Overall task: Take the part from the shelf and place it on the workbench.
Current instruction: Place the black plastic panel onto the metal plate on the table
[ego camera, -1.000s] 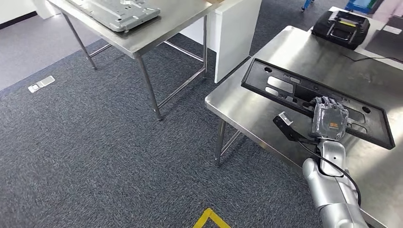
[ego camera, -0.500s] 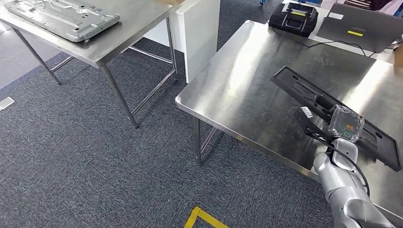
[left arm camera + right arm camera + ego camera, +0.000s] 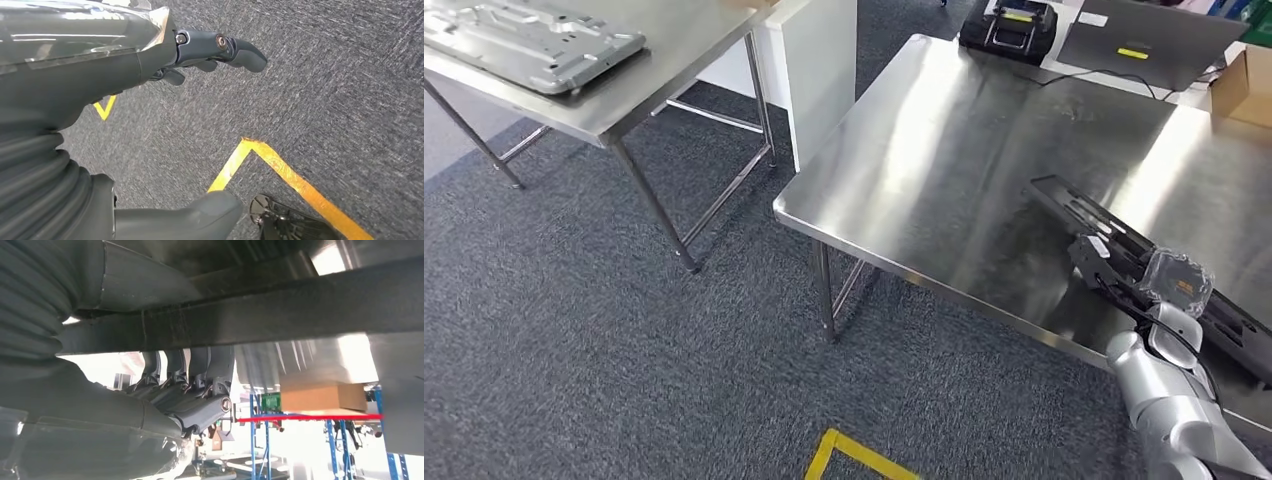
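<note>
The part (image 3: pixel 1076 213) is a long black plastic frame with cut-outs. It lies tilted low over the near right side of the steel workbench (image 3: pixel 944 150); I cannot tell whether it touches the top. My right hand (image 3: pixel 1176 283) grips its near long edge. In the right wrist view its fingers (image 3: pixel 200 390) curl around the black part (image 3: pixel 280 315), which runs across the picture. In the left wrist view my left hand (image 3: pixel 150 55) hangs over the carpet, fingers (image 3: pixel 235 50) apart, holding nothing.
A second steel table at the far left carries a grey metal plate (image 3: pixel 524 45). A white panel (image 3: pixel 819 60) stands between the tables. At the bench's far end lie a black device (image 3: pixel 1009 25), a dark laptop (image 3: pixel 1154 35) and a cardboard box (image 3: pixel 1244 85). Yellow tape (image 3: pixel 844 455) marks the carpet.
The camera has swung, so the whole scene has shifted. My right hand still grips the black part, which now sits further right and lower in the picture, over the bench's near edge.
</note>
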You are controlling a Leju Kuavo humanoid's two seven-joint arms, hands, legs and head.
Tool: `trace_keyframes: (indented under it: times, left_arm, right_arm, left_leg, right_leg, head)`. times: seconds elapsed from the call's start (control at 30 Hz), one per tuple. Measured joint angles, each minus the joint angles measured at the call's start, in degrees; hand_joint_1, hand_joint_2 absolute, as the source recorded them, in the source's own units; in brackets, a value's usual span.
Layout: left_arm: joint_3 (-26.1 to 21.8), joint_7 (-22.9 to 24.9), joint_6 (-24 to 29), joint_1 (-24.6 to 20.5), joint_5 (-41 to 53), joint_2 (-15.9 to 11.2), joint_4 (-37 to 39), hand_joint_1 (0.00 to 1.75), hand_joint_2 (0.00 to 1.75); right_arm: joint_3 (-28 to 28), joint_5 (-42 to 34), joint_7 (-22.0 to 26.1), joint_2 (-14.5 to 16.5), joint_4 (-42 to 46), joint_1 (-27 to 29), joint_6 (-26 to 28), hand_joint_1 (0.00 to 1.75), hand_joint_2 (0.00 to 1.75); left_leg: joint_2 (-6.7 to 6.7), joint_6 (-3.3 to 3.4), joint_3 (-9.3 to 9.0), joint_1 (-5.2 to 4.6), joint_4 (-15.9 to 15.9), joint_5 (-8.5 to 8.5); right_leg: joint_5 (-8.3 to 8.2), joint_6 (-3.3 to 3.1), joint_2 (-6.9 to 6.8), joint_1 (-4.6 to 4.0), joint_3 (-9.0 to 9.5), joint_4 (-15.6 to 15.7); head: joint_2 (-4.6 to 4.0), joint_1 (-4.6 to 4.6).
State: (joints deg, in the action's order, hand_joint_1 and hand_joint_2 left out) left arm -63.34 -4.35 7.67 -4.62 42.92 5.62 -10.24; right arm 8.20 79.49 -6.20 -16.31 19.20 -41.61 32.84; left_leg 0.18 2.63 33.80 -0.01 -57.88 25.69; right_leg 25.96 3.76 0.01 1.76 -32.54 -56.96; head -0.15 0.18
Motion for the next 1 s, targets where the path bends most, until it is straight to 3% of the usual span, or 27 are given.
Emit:
trace_keyframes:
  times: [0.1, 0.2, 0.3, 0.43, 0.57, 0.87, 1.0]
  left_arm:
    - [0.0, 0.07, 0.0, 0.02, -0.07, 0.01, 0.01, 0.0, 1.75]
    - [0.0, 0.15, 0.0, 0.01, -0.08, 0.0, 0.01, 0.0, 1.75]
    - [0.0, 0.2, 0.0, 0.01, -0.08, 0.01, 0.01, 0.0, 1.75]
    - [0.0, 0.35, 0.0, 0.01, -0.08, 0.05, 0.01, 0.0, 1.75]
    - [0.0, 0.55, -0.01, 0.01, -0.07, 0.11, 0.01, 0.0, 1.75]
    - [-0.81, 0.57, -1.0, 0.01, -0.64, 0.33, 0.01, 0.0, 1.75]
    - [-0.94, 1.03, -0.98, 0.01, -0.46, 0.36, 0.01, 0.0, 1.75]
  right_arm:
    - [-0.04, 0.17, -0.24, 0.06, -0.39, -0.06, -0.55, 1.75, 1.75]
    - [-0.07, 0.24, -0.39, 0.07, -0.68, -0.48, -1.14, 1.75, 1.75]
    - [-0.1, 0.25, -0.47, 0.07, -0.86, -0.7, -1.55, 1.75, 1.75]
    - [-0.13, 0.23, -0.64, 0.06, -1.03, -0.73, -1.62, 1.75, 1.75]
    - [-0.19, 0.22, -0.67, 0.03, -1.19, -0.67, -1.61, 0.0, 0.0]
    - [-0.74, 0.09, -0.86, 0.17, -1.21, -0.64, -2.94, 0.0, 0.0]
    - [-1.68, -1.46, -0.41, 0.43, -1.2, -1.07, -10.38, 0.0, 0.0]
  left_leg:
    - [-0.05, 0.97, 0.15, 0.11, 0.05, -0.39]
    - [-0.05, 1.09, 0.04, 0.26, 0.34, -0.61]
    - [-0.05, 0.58, 0.03, 0.47, 0.53, -0.78]
    - [-0.04, -0.82, 0.08, 0.64, 0.62, -0.84]
    - [-0.04, -1.28, 0.12, 0.53, 0.61, -0.82]
    - [-0.05, -1.16, 0.29, -0.07, 0.47, -0.88]
    - [-0.05, -1.13, 0.42, -0.15, 0.36, -0.88]
  right_leg:
    - [-0.25, -0.34, 0.11, -0.06, -0.16, 0.05]
    - [-0.31, -0.57, 0.11, -0.33, -0.19, 0.04]
    - [-0.36, -0.8, 0.1, -0.59, -0.24, 0.02]
    - [-0.44, -1.05, 0.09, -0.86, -0.42, -0.03]
    - [-0.53, -1.18, 0.08, -0.99, -0.53, -0.04]
    - [-0.62, -1.12, 0.08, -0.83, -0.5, -0.04]
    - [-0.64, -1.09, 0.08, -0.8, -0.5, -0.04]
  head:
    - [0.0, -0.11]
    - [0.01, -0.15]
    - [0.01, -0.13]
    - [0.0, -0.11]
    - [0.0, -0.09]
    - [0.01, -0.09]
    - [0.01, -0.09]
